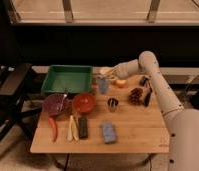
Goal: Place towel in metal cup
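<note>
Towel (pixel 103 86) in jaws, behind metal cup (pixel 113 104)

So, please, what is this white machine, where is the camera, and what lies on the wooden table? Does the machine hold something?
The white machine is a robot arm on a moving base, reaching in from the right. There is only one view, and it looks down on the wooden table from its near side. The gripper, the arm's two-finger hand, is over the far edge, beside the green tray. A bluish-grey cloth, probably the towel, hangs just below it. The grip itself I cannot make out. The metal cup stands near the middle. Also there are a red bowl, a purple bowl, a red chili and a blue sponge.
</note>
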Controlling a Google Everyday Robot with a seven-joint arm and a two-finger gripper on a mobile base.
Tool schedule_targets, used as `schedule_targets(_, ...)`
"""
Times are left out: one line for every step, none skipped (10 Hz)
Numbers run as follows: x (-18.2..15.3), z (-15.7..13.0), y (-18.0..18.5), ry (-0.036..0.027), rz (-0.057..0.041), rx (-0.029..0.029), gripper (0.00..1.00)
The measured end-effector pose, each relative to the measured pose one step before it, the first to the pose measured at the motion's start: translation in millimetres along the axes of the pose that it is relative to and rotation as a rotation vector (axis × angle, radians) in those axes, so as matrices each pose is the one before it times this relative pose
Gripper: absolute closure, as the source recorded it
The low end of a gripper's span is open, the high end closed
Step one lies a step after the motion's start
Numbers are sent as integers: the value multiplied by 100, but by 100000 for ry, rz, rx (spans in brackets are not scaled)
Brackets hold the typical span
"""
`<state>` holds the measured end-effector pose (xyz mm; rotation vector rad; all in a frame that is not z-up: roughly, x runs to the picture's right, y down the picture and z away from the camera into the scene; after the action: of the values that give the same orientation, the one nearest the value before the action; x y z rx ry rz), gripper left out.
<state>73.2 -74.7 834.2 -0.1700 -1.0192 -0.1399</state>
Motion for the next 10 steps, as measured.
schedule_targets(-728,-585,369,-1668,176,-2143,100)
schedule_targets(-969,-349,743,-1907,488,-3703,100)
schedule_targets(-1111,125,1806,-2198,1049,-6089,100)
schedule_targets(-403,115,1694,-1012,1583,-4094,100)
schedule_targets(-234,192,2106,-433,2731,-4241,100)
schedule_targets(-137,208,1811,-115,3222,-3084,100)
schedule_targets(157,-132,1534,556,3558,-1519,100)
schedule_targets(518,-269,1184,1095,3213,-422,100)
schedule_targets(1092,-864,1252,2094,4333,1400,100)
schedule_targets(878,-429,471,2045,2545,1535,100)
